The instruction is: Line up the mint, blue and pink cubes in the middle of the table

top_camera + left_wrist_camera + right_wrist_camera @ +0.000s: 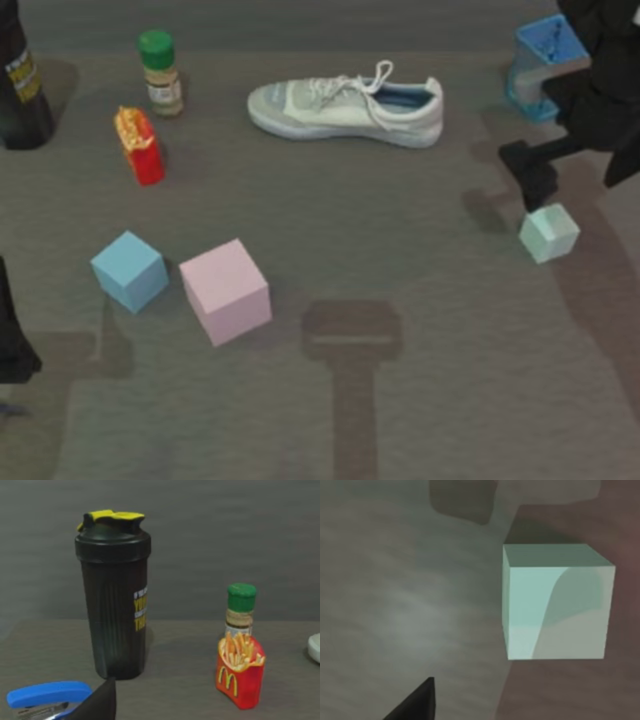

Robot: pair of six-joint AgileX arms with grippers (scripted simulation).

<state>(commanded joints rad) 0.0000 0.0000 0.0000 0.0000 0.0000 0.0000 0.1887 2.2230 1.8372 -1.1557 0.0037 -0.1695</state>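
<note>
The small mint cube (548,232) rests on the table (420,300) at the right, and fills much of the right wrist view (555,610). My right gripper (530,172) hovers just behind and above it, open, with one dark fingertip (417,702) showing and nothing held. At the left, the light blue cube (130,270) and the larger pink cube (226,290) sit close together, apart by a small gap. My left gripper (14,355) stays parked at the left edge, open and empty; one of its fingertips (102,700) shows in the left wrist view.
Along the back stand a black shaker bottle (20,80), a green-capped seasoning jar (160,72), a red fries box (140,145), a white shoe (345,105) and a bright blue perforated cup (545,65). A blue stapler (47,695) lies by the left gripper.
</note>
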